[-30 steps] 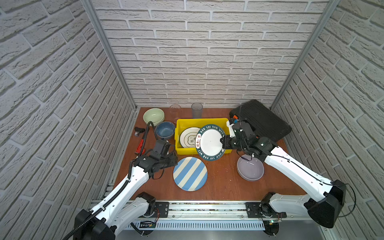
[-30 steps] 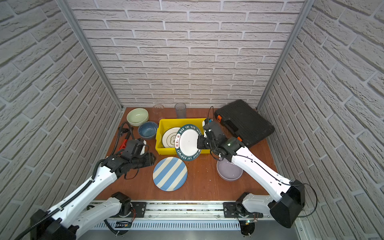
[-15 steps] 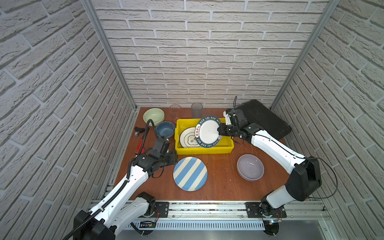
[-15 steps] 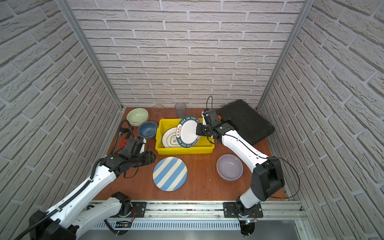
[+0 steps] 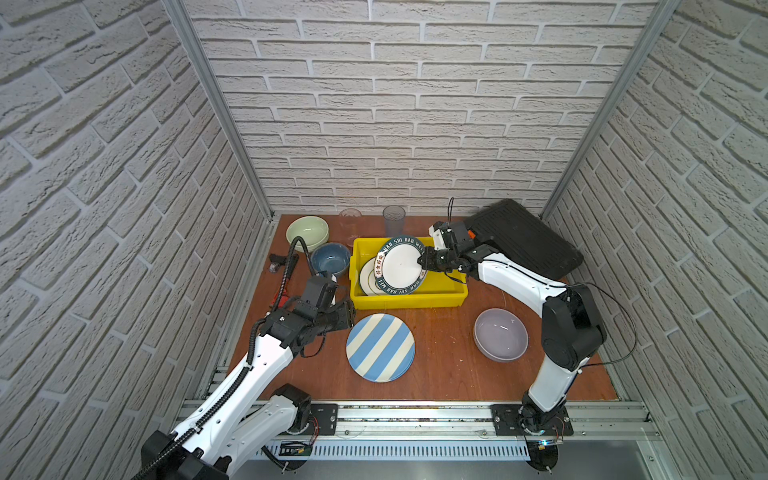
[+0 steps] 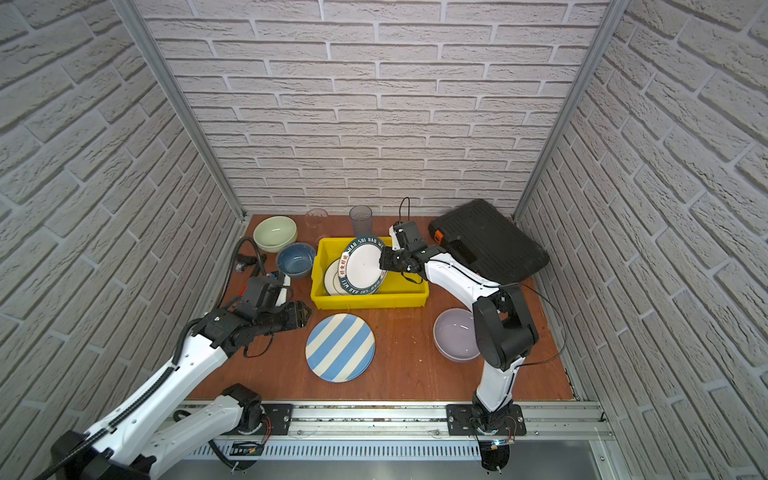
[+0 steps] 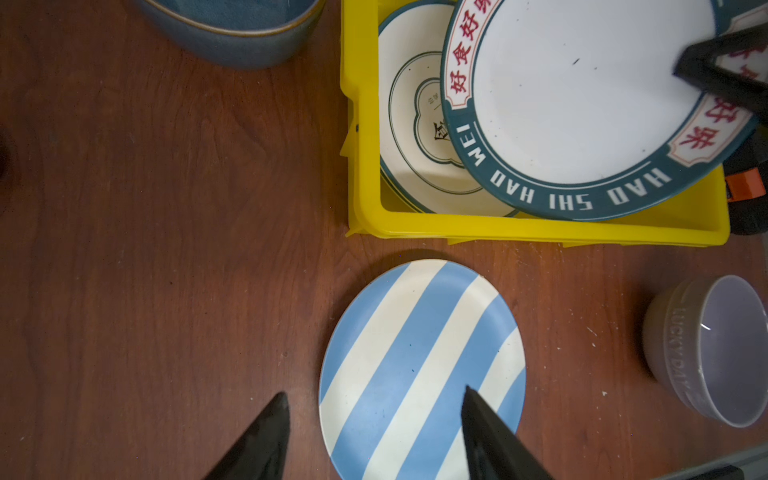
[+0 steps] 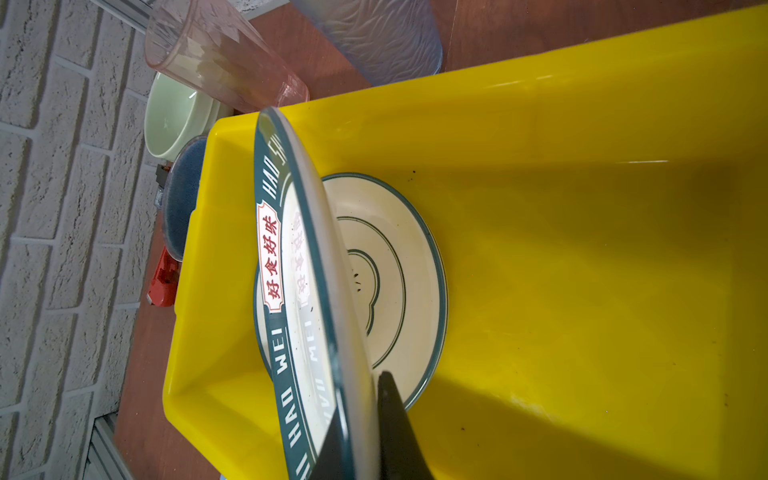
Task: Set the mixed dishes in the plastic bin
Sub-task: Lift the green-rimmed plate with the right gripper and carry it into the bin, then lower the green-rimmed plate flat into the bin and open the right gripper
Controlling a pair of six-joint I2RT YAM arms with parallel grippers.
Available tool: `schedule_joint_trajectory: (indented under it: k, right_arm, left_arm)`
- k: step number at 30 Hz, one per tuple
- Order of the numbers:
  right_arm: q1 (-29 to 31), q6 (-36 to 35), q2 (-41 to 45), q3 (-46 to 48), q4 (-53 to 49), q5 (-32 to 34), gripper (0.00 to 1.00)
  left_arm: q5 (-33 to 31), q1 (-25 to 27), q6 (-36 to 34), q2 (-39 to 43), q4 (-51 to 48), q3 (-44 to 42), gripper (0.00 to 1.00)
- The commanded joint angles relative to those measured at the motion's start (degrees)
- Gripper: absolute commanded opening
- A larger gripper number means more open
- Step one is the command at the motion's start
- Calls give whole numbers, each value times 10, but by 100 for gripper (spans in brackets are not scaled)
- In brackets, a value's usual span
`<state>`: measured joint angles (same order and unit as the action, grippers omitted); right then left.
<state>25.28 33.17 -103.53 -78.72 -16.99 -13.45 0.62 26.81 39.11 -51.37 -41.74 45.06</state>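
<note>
My right gripper (image 5: 424, 264) is shut on the rim of the white plate with the dark lettered rim (image 5: 399, 266), held tilted over the yellow plastic bin (image 5: 409, 301). A cream plate with thin green lines (image 5: 368, 279) lies in the bin beneath it. The blue-white striped plate (image 5: 380, 347) lies flat in front of the bin. My left gripper (image 7: 374, 395) is open, its fingers above the table by that plate's left side. A pale green bowl (image 5: 307, 232), a blue bowl (image 5: 331, 258), a lavender bowl (image 5: 500, 334) and two clear tumblers (image 5: 350, 220) (image 5: 393, 219) stand on the table.
A black case with orange latches (image 5: 523, 245) lies at the back right, close behind my right arm. A red-handled tool (image 5: 282, 286) and a cable lie along the left edge. Brick walls close three sides; a metal rail (image 5: 415, 409) runs along the front.
My right gripper has carried the lettered plate back from the bin's front edge to over the bin and tilted it. My left gripper opened a little wider and stayed in place.
</note>
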Motion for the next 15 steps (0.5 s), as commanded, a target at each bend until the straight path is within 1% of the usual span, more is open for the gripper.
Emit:
schedule_joint_trajectory:
  k: [1, 8, 15]
  right_arm:
    - [0, 19, -8, -24, 54, -34, 6]
    - [8, 22, -39, -35, 49, -46, 6]
    - [16, 27, -66, -37, 51, -63, 10]
  left_arm:
    - [-12, 2, -7, 17, -11, 14, 66]
    - [-15, 2, -11, 41, -18, 9, 67]
    - [-18, 1, -9, 45, -25, 7, 67]
